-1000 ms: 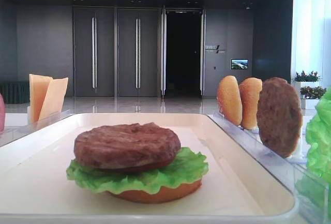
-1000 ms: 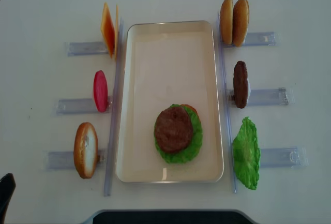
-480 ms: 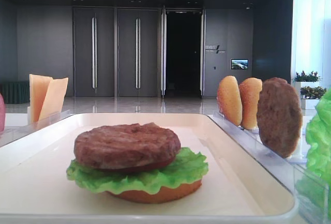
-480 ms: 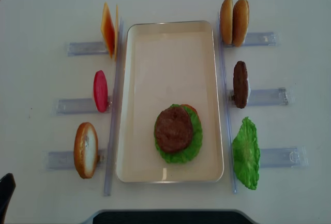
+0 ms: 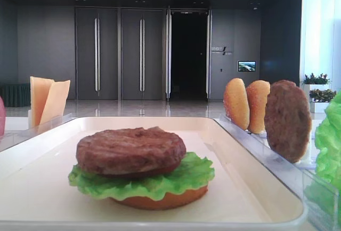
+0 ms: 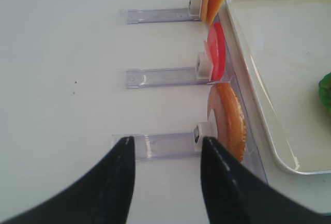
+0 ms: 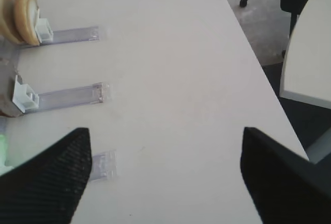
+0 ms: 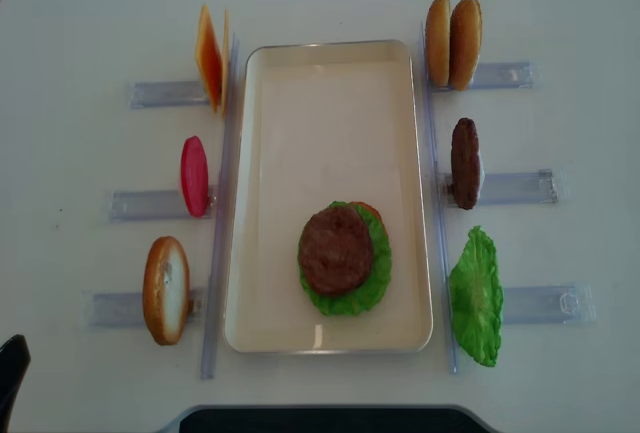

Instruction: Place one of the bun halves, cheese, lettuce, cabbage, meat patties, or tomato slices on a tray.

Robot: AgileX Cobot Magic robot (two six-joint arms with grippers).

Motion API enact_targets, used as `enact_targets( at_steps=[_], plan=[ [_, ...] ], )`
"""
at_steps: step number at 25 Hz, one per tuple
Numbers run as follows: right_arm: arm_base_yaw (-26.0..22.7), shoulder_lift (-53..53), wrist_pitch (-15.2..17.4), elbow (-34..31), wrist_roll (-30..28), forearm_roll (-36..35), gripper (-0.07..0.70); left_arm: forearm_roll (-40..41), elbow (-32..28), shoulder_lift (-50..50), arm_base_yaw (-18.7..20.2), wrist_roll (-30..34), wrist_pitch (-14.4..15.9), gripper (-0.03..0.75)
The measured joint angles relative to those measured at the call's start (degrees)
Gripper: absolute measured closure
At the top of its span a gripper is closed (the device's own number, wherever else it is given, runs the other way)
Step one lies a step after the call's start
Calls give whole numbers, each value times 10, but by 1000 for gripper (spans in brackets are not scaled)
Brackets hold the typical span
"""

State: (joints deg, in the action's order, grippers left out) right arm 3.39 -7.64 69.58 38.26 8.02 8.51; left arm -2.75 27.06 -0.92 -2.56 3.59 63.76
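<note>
Meat patty (image 8: pixel 335 249) lies on lettuce (image 8: pixel 377 265) and a bun half in the tray's (image 8: pixel 330 103) near end. Left gripper (image 6: pixel 166 154), jaws apart, hovers by the near-left bun half (image 6: pixel 229 120); right gripper (image 7: pixel 165 169) gapes wide, empty.

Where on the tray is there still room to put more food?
The far half of the tray is bare, between the cheese and the two buns. The near end is crowded: the stacked patty on lettuce fills it.

On the tray (image 5: pixel 256 151), a meat patty (image 5: pixel 130 150) tops lettuce (image 5: pixel 154 182) over a bun half (image 5: pixel 160 200)
</note>
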Motion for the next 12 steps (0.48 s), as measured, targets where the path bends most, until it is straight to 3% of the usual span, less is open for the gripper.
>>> enact_targets(
  at_steps=[9, 12],
  plan=[
    [0, 81, -8, -36, -17, -36, 44, 0, 0, 0, 0, 0, 0, 388],
    [0, 81, -25, -41, -36, -53, 44, 0, 0, 0, 0, 0, 0, 388]
  ],
)
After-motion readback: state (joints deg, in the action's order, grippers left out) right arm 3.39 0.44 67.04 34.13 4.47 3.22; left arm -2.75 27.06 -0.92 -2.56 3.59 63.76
